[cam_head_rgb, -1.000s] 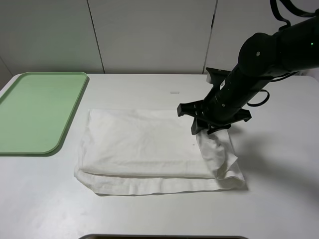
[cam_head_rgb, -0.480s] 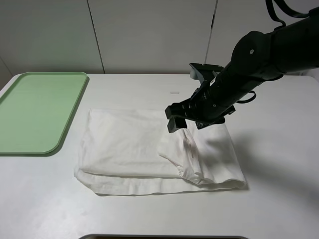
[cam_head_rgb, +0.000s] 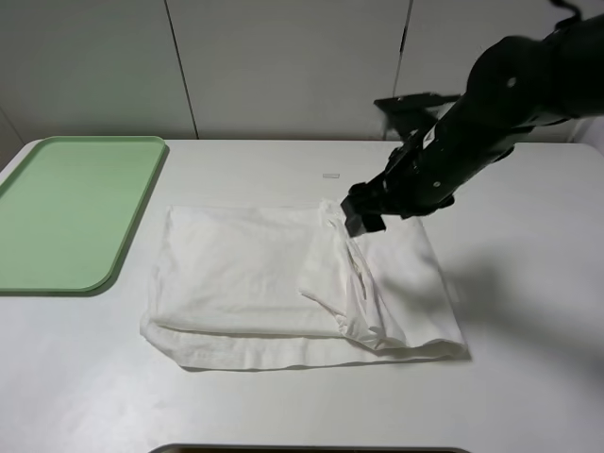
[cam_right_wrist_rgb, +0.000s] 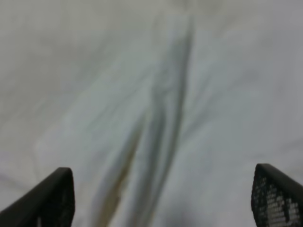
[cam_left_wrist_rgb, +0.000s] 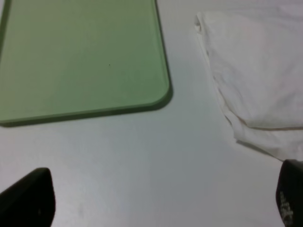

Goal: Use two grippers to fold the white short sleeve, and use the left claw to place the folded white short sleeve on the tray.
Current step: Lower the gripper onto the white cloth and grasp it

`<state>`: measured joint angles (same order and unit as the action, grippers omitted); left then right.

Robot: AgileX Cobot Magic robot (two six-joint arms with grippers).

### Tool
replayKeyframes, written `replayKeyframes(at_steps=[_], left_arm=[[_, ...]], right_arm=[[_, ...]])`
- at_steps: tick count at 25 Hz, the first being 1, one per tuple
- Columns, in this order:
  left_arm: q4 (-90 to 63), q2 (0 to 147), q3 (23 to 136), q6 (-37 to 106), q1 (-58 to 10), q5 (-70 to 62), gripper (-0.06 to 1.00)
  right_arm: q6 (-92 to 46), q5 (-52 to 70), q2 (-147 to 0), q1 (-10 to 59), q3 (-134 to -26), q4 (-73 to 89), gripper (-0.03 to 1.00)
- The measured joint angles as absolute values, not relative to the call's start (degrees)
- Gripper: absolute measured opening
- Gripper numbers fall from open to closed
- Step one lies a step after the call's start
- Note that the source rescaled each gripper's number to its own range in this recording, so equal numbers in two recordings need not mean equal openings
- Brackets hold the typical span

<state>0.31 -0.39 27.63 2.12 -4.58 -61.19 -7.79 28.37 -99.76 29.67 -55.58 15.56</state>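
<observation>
The white short sleeve (cam_head_rgb: pixel 245 274) lies flat on the white table, with its right part flipped over toward the middle in a loose, creased flap (cam_head_rgb: pixel 354 283). My right gripper (cam_head_rgb: pixel 360 215) hovers just above the back edge of that flap. In the right wrist view it (cam_right_wrist_rgb: pixel 163 198) is open and empty over blurred white cloth (cam_right_wrist_rgb: pixel 156 109). The light green tray (cam_head_rgb: pixel 71 212) sits at the far left and holds nothing. My left gripper (cam_left_wrist_rgb: pixel 158 203) is open and empty, high over bare table between the tray's corner (cam_left_wrist_rgb: pixel 156 90) and the shirt's edge (cam_left_wrist_rgb: pixel 251 71). It is out of the exterior view.
A small white tape strip (cam_head_rgb: pixel 330 176) lies on the table behind the shirt. A dark edge (cam_head_rgb: pixel 311 449) shows at the table's front. White wall panels stand behind the table.
My right gripper carried the shirt's right edge leftward over the middle, let it go, and has drawn back up and to the right. The flap now rests on the shirt.
</observation>
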Motion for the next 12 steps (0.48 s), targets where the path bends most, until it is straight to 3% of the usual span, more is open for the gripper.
replayKeyframes(at_steps=[8, 12], left_arm=[[0.31, -0.39, 27.63, 2.12, -4.58, -61.19, 0.92], [0.31, -0.39, 27.63, 2.12, -4.58, -61.19, 0.92]], right_arm=[[-2.06, 28.71, -86.29, 23.26, -55.58, 0.00, 0.82], [4.58, 33.36, -75.56, 13.60, -55.58, -7.29, 0.82]])
